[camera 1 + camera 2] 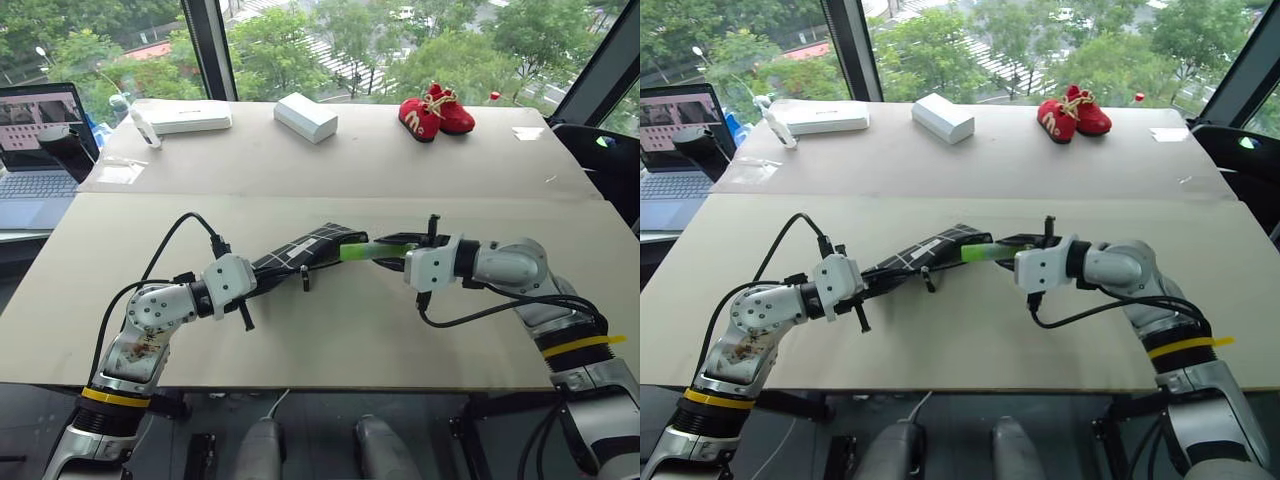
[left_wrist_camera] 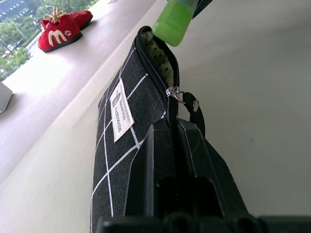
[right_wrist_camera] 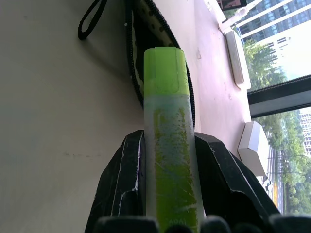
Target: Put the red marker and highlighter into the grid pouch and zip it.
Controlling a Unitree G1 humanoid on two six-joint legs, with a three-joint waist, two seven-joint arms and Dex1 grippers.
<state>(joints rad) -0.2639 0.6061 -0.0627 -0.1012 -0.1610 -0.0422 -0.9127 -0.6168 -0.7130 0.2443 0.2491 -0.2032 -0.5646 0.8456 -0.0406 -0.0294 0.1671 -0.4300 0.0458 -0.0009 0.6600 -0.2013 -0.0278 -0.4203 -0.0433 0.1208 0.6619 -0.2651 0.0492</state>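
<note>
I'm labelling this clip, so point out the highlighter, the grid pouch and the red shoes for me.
highlighter (image 3: 165, 145), right wrist view, on its barrel between the fingers.
grid pouch (image 2: 121, 114), left wrist view, on its white label.
red shoes (image 1: 436, 112), left eye view, where the pair meets.

- The grid pouch (image 1: 300, 252), centre of the head view: black fabric, white grid lines, a white label, pale dotted lining.
- The highlighter (image 3: 167, 145): light green with a brighter green cap.
- Small shoes (image 1: 436, 112), upper right: red with white marks.
- Two boxes (image 1: 305, 116), top: white.
- The desk (image 1: 330, 340): plain beige.
- The tools' fingers (image 3: 121, 189): black.
</note>
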